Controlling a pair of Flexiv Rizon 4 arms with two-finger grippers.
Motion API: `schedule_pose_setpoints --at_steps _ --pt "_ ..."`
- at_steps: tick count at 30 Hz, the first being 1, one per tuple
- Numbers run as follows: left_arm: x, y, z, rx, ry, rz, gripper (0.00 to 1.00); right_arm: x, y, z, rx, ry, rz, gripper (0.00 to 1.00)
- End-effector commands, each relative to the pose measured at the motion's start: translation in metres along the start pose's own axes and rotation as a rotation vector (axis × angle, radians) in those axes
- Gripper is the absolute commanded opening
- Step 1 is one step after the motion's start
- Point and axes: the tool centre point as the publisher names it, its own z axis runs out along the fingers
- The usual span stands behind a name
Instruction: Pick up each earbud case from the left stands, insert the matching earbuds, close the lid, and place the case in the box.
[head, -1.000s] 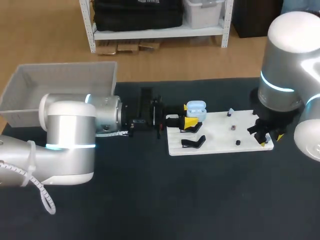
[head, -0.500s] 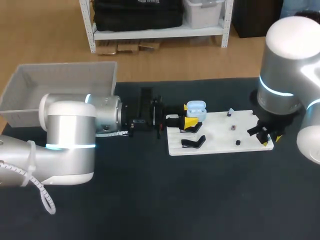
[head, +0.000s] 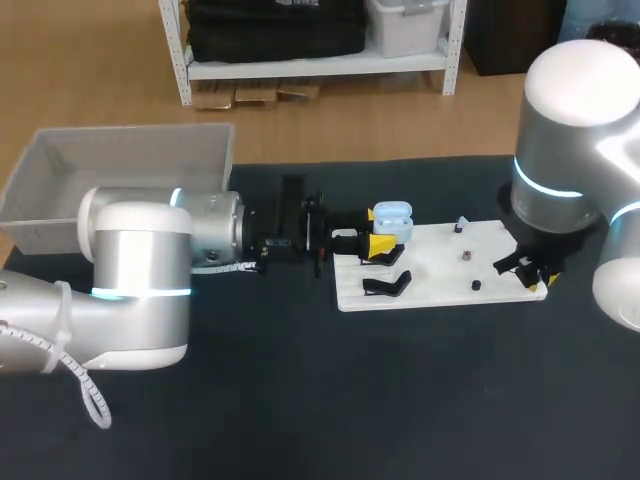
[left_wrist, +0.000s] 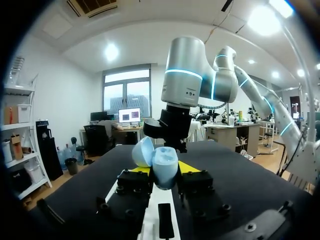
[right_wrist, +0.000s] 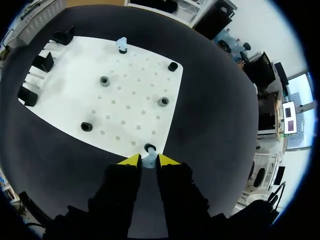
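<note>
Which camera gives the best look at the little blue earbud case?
The left wrist view: the earbud case sits close up, lid open, gripped in the left hand. The head view shows it small and far off; the right wrist view misses it.

Case (head: 391, 220) at board's (head: 435, 258) left edge; box (head: 120, 165) leftward

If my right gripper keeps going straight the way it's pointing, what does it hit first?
The pale blue earbud on its small black holder at the corner of the white board, already between the right gripper's fingertips.
</note>
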Motion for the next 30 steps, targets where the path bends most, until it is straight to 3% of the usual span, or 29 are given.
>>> schedule_pose_setpoints --at_steps 1,8,16,23,30 --pt "0.001 0.0 0.0 -0.003 -0.005 0.003 0.0 0.002 0.001 0.001 0.009 -0.003 0.002 0.0" --pt "0.001 0.0 0.0 -0.003 -0.005 0.003 0.0 0.005 -0.001 -0.028 0.038 -0.009 0.0 0.0" --pt "0.001 0.0 0.0 -0.003 -0.005 0.003 0.0 0.007 0.009 -0.091 0.031 -0.018 -0.002 0.0" --pt "0.001 0.0 0.0 -0.003 -0.005 0.003 0.0 0.005 0.044 -0.151 -0.048 0.028 -0.025 0.0" --pt "0.001 0.0 0.0 -0.003 -0.005 0.003 0.0 -0.007 0.083 -0.18 -0.088 0.032 -0.062 0.0"
